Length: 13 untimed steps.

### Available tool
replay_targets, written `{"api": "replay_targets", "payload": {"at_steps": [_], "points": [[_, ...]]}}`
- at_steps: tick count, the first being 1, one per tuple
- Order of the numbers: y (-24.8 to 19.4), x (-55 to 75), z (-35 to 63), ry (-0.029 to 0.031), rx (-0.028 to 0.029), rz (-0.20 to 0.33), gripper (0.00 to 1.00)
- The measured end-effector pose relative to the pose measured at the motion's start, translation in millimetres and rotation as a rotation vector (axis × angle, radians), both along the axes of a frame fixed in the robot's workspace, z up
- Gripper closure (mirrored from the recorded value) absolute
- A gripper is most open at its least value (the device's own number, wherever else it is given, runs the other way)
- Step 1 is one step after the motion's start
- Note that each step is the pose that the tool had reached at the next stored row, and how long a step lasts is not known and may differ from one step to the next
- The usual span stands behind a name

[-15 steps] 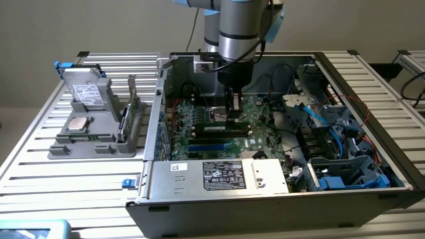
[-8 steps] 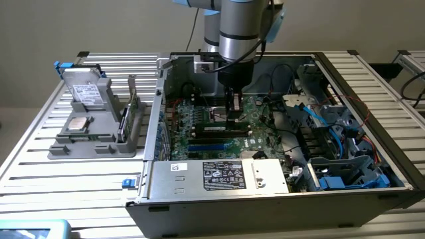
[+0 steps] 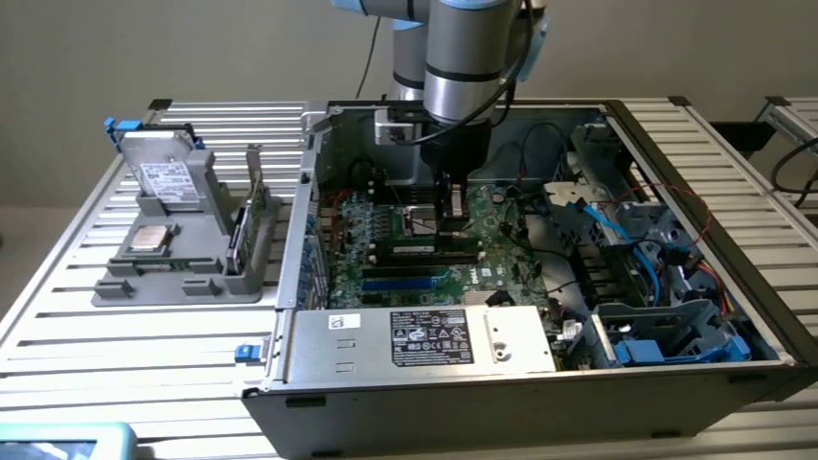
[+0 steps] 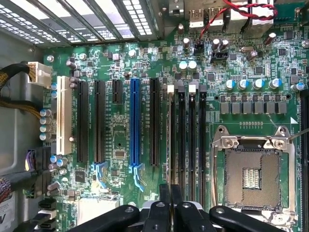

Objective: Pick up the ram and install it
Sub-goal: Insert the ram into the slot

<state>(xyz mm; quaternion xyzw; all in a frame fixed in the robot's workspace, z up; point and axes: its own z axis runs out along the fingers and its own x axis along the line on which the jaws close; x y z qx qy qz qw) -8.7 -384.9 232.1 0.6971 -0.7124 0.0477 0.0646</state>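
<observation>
Working inside the open computer case (image 3: 511, 412) on the desk (image 3: 77, 326), with the gripper (image 3: 450, 230) hanging low over the motherboard (image 4: 116, 72). Pinching the fingers (image 4: 164, 212) close together, apparently clenched on the upper edge of the ram (image 3: 428, 251), judging by the exterior view. Standing the ram on edge, long side level, at the bank of 4 memory slots (image 4: 192, 140) between the expansion slots (image 4: 134, 125) and the empty CPU socket (image 4: 251, 174). Lining it up, seemingly, with the slot farthest from that socket. Not telling from here whether fully seated or only resting in the slot's mouth. Judging the pickup as done and the install step as in hand. Calling, most likely, for a straight downward press — even along the stick, with the notch matched to the slot key and the end latches free to snap shut. Risking a half-seated corner or a strained board with any tilt.
</observation>
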Motion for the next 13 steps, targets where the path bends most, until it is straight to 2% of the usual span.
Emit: {"api": "replay_targets", "payload": {"at_steps": [5, 6, 13], "points": [[0.0, 0.0, -0.1, 0.0001, 0.0152, 0.000, 0.88], [0.0, 0.0, -0.1, 0.0001, 0.0168, 0.000, 0.88], [-0.2, 0.9, -0.1, 0.0003, 0.0169, 0.004, 0.88]]}}
